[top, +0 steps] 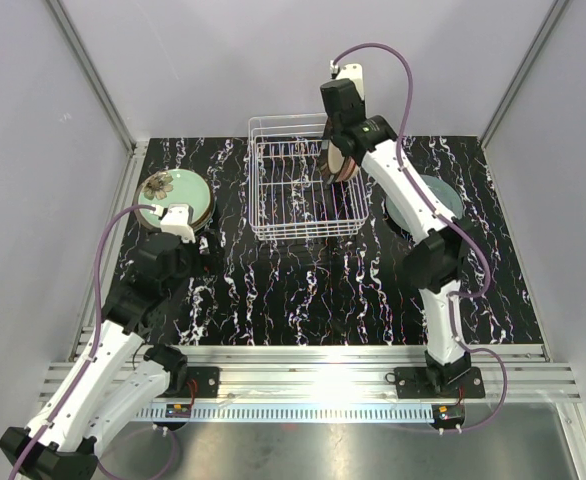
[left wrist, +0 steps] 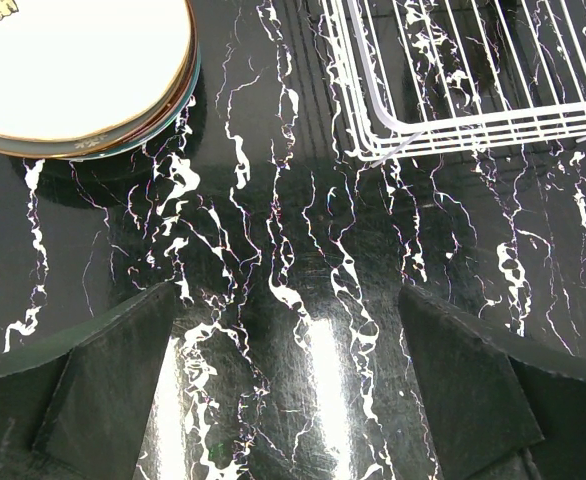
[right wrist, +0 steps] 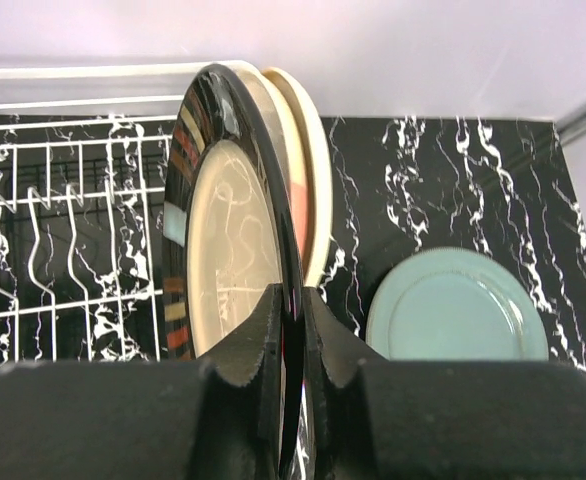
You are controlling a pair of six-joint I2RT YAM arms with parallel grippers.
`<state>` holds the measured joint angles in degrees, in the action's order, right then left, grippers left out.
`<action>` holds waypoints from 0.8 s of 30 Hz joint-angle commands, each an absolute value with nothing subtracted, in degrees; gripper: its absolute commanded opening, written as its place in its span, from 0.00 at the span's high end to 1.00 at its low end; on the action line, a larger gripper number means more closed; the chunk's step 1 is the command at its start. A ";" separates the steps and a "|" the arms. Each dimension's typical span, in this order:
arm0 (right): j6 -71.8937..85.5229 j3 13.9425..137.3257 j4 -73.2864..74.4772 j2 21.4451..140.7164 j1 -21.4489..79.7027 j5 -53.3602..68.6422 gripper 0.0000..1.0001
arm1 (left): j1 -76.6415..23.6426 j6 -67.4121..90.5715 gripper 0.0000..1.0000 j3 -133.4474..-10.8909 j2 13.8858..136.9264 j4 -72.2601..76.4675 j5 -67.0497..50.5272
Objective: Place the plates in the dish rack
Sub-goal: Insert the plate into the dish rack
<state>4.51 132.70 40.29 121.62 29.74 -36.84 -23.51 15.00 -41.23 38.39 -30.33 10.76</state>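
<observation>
The white wire dish rack point(top: 298, 190) stands at the back middle of the table. My right gripper point(top: 331, 160) is over its right side, shut on the dark rim of a beige plate point(right wrist: 228, 240) held upright on edge, jaws pinching the rim point(right wrist: 293, 300). Just behind it stands an orange/peach plate point(right wrist: 313, 190). A mint-green plate point(right wrist: 458, 310) lies flat on the table to the right of the rack point(right wrist: 73, 150). A stack of plates with a mint-green floral one on top point(top: 173, 195) sits at the back left. My left gripper point(left wrist: 288, 370) is open and empty, well above the table near that stack point(left wrist: 73, 70).
The black marbled table point(top: 303, 290) is walled by grey panels at the back and sides. The rack's near left corner point(left wrist: 473, 120) shows in the left wrist view. An aluminium rail point(top: 313, 365) with the arm bases runs along the near edge.
</observation>
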 commanded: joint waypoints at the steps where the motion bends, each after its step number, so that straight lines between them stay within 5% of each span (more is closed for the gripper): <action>1: 1.93 141.14 34.97 121.81 30.15 -42.45 1.00 | -23.29 14.59 0.02 -43.68 38.06 -28.21 10.46; 24: -5.36 145.55 28.39 131.48 29.80 -42.89 1.00 | -23.55 14.68 0.01 -43.68 38.58 -28.21 9.93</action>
<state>-4.58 141.21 37.65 132.38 30.11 -40.05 -23.51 15.03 -41.23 38.39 -30.33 10.74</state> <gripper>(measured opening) 0.152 0.987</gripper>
